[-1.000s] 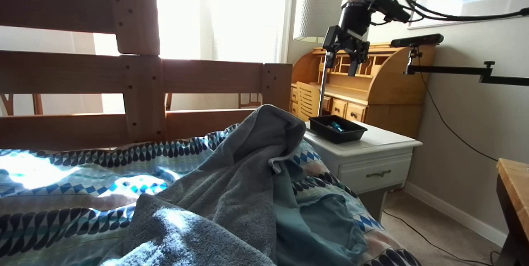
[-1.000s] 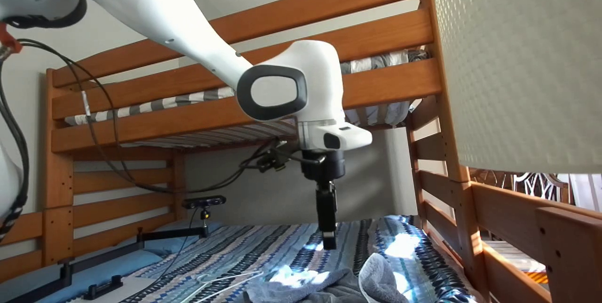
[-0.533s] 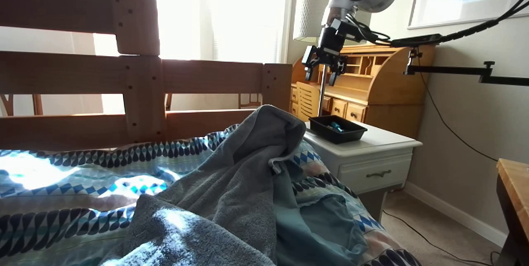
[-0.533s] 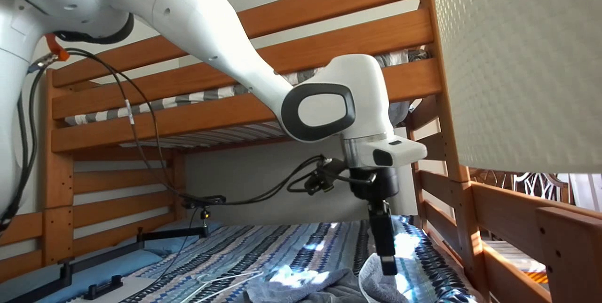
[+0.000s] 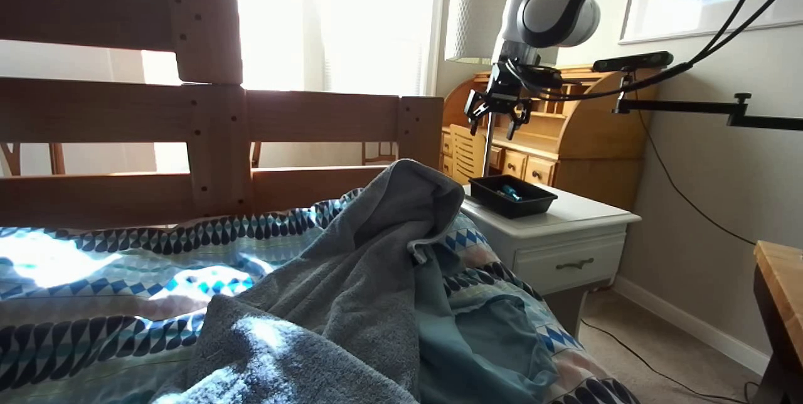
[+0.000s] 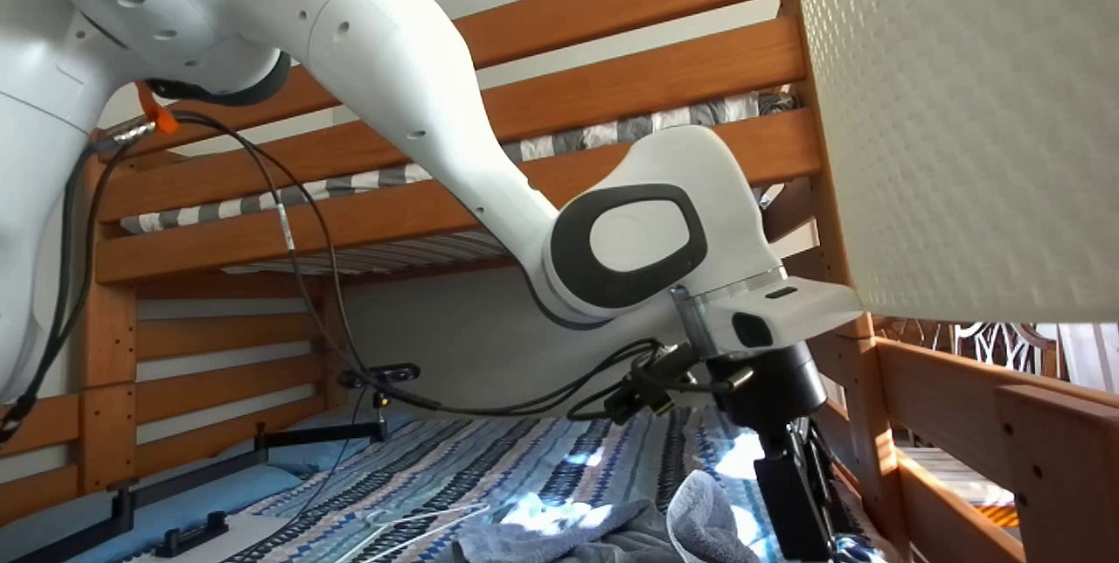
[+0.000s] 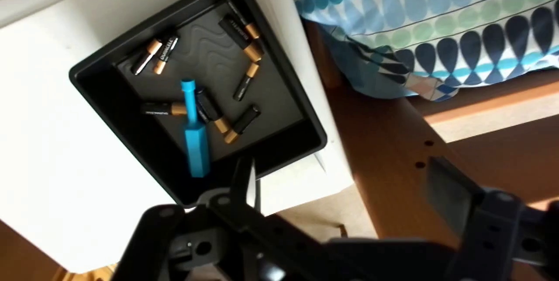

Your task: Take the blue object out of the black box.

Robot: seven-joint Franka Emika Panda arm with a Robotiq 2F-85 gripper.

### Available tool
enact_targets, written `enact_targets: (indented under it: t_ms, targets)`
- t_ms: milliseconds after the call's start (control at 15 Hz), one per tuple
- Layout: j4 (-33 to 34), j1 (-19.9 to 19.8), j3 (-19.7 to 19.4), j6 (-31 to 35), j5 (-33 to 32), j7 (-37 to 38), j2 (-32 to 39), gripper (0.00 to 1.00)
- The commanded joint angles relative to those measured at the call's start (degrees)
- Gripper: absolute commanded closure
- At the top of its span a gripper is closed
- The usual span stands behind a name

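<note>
Gripper (image 5: 492, 132) dropped lower, tilted more, spread wide around nothing; blue object (image 7: 196, 145) still inside black box (image 7: 286, 143), among batteries (image 7: 240, 36); approach seems under way, sideways shift likely needed before grasp.

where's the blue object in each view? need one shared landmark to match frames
In an exterior view: blue object right of centre, inside the black box on the white nightstand.
In an exterior view with a grey-and-white striped mattress up top: not visible.
Wrist view: blue object left of centre, in the black box among batteries.
Shared landmark: patterned bedding, in all three views.
</note>
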Motion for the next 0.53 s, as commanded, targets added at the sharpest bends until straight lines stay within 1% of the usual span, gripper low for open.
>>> enact_targets:
  t_ms: [0,200,333,467]
  targets:
    - [0.30,2.81,-3.74,-0.23,-5.54,9.41,1.67,0.00]
    - [0.61,2.51,-4.03,-0.88,-5.81,12.03,2.86,0.00]
    - [0.81,2.11,-4.00,-1.20,-5.43,12.47,3.57,0.00]
    - [1.02,1.14,-3.38,-1.96,-4.34,11.36,4.10,0.00]
